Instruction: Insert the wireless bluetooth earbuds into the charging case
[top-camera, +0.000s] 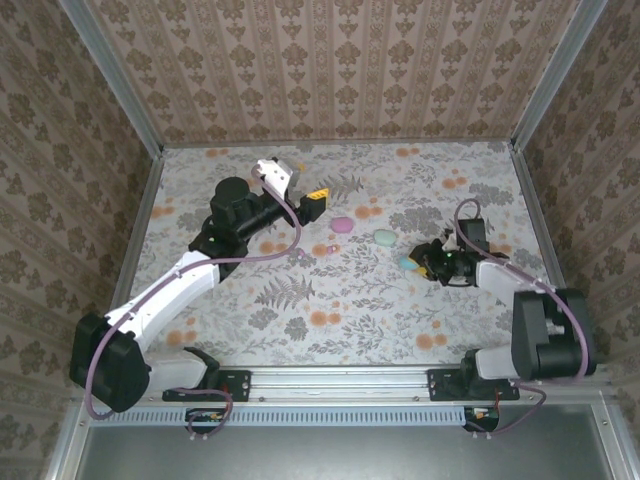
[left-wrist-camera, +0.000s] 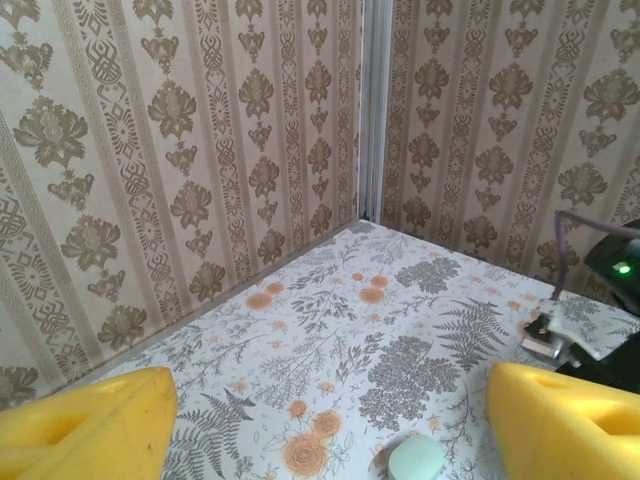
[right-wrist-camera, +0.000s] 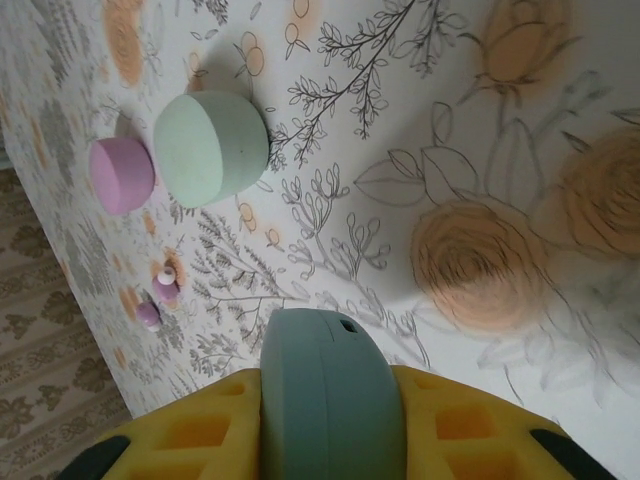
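R gripper (right-wrist-camera: 325, 437) pinching blue egg-shaped plastic case (right-wrist-camera: 320, 360); L gripper (left-wrist-camera: 330, 420) wide open, empty.
On floral surface (right-wrist-camera: 520, 130), tiny pinkish-purple earbuds (right-wrist-camera: 165, 287) lie ahead-left of R gripper, apart from case. Risk: smooth case could twist/slip in pinch; L may knock buds away or grab mint case (left-wrist-camera: 415, 458) below it.

Left arm (top-camera: 180, 280) extended forward; left gripper (left-wrist-camera: 330, 425) off the table, jaws apart, holding nothing. Right gripper (right-wrist-camera: 330, 435) low, clamped on blue case (right-wrist-camera: 325, 380).
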